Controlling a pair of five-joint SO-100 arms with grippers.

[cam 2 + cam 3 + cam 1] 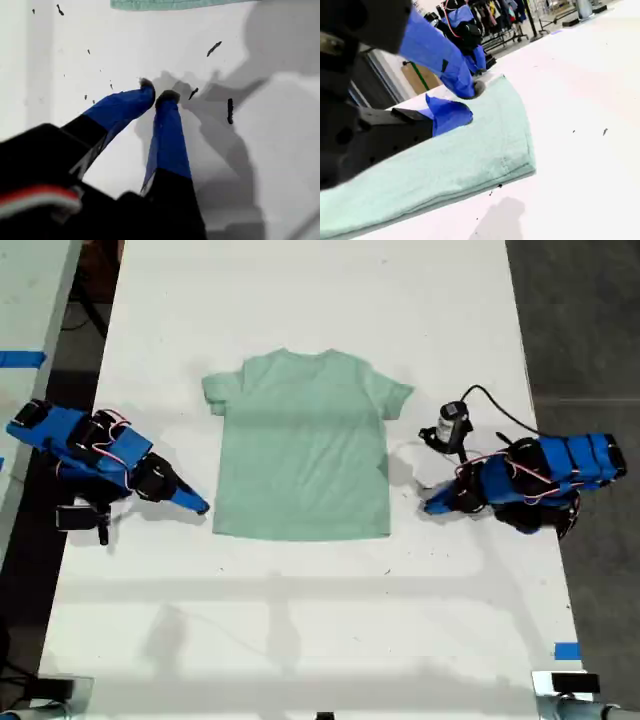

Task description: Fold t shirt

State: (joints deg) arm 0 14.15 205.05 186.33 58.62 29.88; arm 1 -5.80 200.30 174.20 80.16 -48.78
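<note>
The t shirt (pixel 305 440) lies flat and spread on the white table (pixel 300 620), neck toward the exterior view's top. My first gripper (pixel 428 505) rests at the exterior view's right, a short way off the shirt's side edge. In the first wrist view its blue fingers (pixel 159 95) meet at the tips, shut on nothing, with the shirt's edge (pixel 175 4) beyond them. My second gripper (pixel 200 505) sits at the exterior view's left beside the shirt's lower corner. Its jaws (pixel 470 102) stand slightly apart, a little above the table.
A small black and white device (pixel 450 425) with a cable stands on the table behind my first arm. Blue tape (pixel 567 650) marks the table near the exterior view's lower right. Another table (pixel 25 360) adjoins at the exterior view's left. Small dark specks (pixel 215 47) dot the surface.
</note>
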